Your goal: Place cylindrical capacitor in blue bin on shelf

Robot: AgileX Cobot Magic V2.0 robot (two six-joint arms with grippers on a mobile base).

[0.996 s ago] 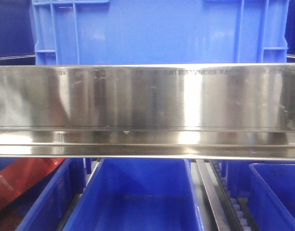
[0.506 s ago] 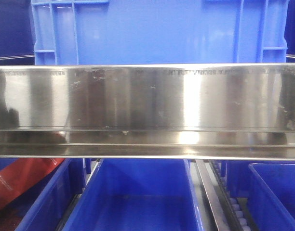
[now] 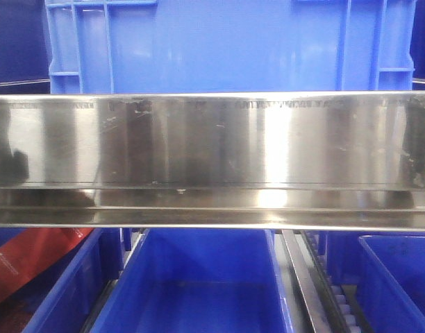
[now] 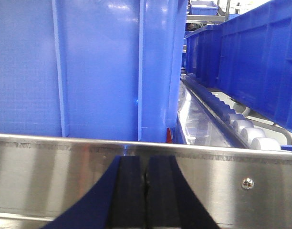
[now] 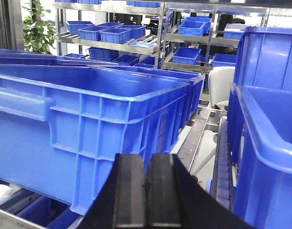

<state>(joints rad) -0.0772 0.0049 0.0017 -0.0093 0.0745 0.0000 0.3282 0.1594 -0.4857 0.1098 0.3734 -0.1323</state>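
Left wrist view: black left claw (image 4: 146,200) clenched, empty, at the shiny brushed-steel shelf (image 4: 50,167) front rail; behind stands a ribbed blue plastic bin (image 4: 88,67). Right claw (image 5: 147,193) likewise clenched, empty. No cylindrical capacitor is visible anywhere.

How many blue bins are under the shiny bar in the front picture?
3: a left bin at the picture's edge, a middle bin, and a right bin, cut off by the frame. More may be hidden behind the shiny bar.
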